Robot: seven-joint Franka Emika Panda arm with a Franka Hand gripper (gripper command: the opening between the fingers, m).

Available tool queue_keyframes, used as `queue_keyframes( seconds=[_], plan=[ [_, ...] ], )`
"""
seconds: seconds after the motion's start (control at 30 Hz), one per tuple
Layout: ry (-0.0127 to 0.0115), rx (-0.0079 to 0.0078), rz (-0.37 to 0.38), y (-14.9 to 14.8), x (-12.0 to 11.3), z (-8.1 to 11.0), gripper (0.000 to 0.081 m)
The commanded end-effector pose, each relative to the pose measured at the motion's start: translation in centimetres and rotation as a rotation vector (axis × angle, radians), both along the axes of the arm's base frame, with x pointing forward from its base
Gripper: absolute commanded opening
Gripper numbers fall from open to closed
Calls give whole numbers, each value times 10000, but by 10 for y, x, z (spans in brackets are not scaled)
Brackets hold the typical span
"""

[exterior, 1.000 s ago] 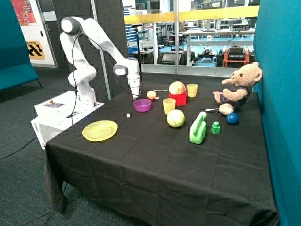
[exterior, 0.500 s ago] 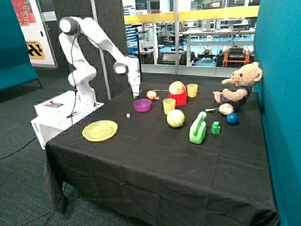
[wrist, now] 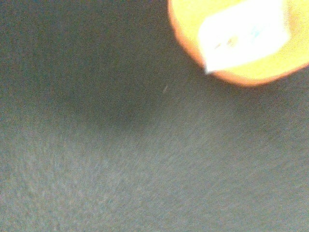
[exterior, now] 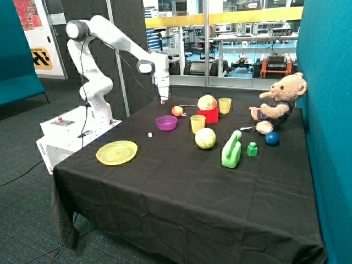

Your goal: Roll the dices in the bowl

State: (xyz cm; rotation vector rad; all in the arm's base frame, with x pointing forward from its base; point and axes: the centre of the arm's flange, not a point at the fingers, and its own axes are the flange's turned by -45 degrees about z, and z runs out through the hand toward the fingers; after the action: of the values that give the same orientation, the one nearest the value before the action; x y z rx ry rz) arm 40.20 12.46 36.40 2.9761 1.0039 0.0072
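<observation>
From outside, my jaws (exterior: 163, 101) hang in the air above the far edge of the bench (exterior: 181, 187), beyond the purple bowl (exterior: 166, 122) and near a small orange ball (exterior: 176, 110); I cannot tell whether they are parted or closed. One tiny white die (exterior: 149, 133) lies on the black cloth just beside the bowl, between it and the yellow plate (exterior: 116, 152). At my wrist, I see only dark cloth and the orange ball's (wrist: 236, 38) rim with a white label
</observation>
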Motion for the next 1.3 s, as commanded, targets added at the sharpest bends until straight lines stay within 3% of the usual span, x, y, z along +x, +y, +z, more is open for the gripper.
queue_keyframes(
  seconds=[0.0, 0.27, 0.67, 1.27],
  plan=[
    [46, -7, -273, -2, 37, 51, 0],
    [46, -5, -934, -19, 58, 78, 0],
    [47, -3, -2018, -68, 100, 112, 0],
    [47, 0, -3066, -123, 99, 92, 0]
  ],
)
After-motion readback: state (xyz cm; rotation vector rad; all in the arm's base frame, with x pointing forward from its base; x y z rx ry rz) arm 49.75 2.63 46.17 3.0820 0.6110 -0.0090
